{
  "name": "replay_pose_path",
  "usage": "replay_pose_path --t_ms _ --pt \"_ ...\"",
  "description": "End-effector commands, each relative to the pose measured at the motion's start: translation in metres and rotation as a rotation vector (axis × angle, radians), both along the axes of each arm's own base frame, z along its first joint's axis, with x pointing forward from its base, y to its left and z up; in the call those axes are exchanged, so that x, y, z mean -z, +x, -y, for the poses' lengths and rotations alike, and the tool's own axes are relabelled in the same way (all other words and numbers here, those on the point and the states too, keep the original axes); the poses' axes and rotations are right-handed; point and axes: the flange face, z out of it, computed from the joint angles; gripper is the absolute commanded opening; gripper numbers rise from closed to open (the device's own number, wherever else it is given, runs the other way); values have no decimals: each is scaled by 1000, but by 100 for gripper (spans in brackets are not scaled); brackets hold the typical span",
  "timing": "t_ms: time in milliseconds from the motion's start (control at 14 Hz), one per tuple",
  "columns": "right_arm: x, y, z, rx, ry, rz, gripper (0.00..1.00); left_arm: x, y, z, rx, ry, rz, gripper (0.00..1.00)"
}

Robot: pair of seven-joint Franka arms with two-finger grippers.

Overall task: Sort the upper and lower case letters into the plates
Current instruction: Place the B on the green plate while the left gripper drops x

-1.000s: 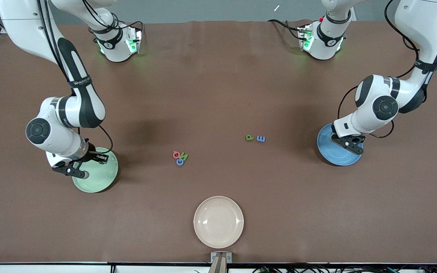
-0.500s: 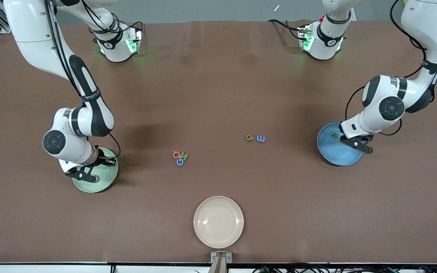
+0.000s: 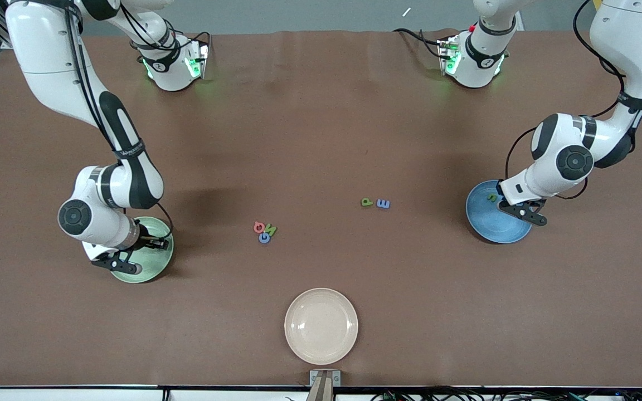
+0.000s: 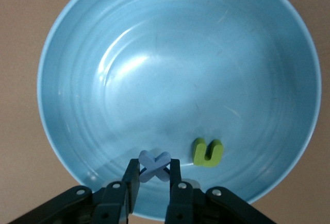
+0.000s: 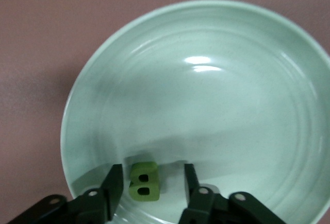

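Three plates on the table: one mint green plate [image 3: 154, 266], one sky blue plate [image 3: 485, 223], one cream-beige plate [image 3: 321, 326]. Eight toy letters counted: three clustered [image 3: 264, 231] and two paired [image 3: 375, 203], all farther from the front camera than the cream-beige plate. Two more, blue [image 4: 154, 166] and green [image 4: 208, 152], in the sky blue plate; one green [image 5: 144, 182] in the mint green plate.

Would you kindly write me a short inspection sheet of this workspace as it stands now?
Surface: brown table, letters around its middle.
Job's things: blue plate holds green letter; blue X between left end effector's fingers. Mint plate holds green B. Five letters lie loose on the table.
Clutter: cream plate.
End effectors: left shut on X; right end effector open around B.
Cables: along arms.
Surroundings: grey floor, metal frame.
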Motion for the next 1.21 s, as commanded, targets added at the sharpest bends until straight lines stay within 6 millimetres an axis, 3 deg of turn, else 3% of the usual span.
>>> replay_pose_path --t_ms 0,214,357,571,714,857,929,1071,1143 --pt "-52 18 -2 -14 27 -81 100 5 2 -2 -5 -2 18 16" --pt "-119 29 -23 25 32 -160 100 10 1 -2 -4 -6 9 16" --pt "-137 24 -68 122 55 -154 100 10 0 -6 -9 -6 8 17" --pt "-136 12 -144 253 104 -152 100 13 0 -13 13 11 8 21" --pt "-125 4 -188 287 104 -97 100 16 -1 -15 21 15 4 23" --pt "-113 -3 -221 247 118 -25 100 16 -1 -15 21 16 4 24" --pt "-105 -6 -233 219 126 8 100 15 0 -14 24 16 6 33" --pt "-86 -8 -249 103 109 48 100 11 3 -14 33 18 15 70" --pt "-80 -6 -249 40 100 63 100 7 4 -12 39 22 19 84"
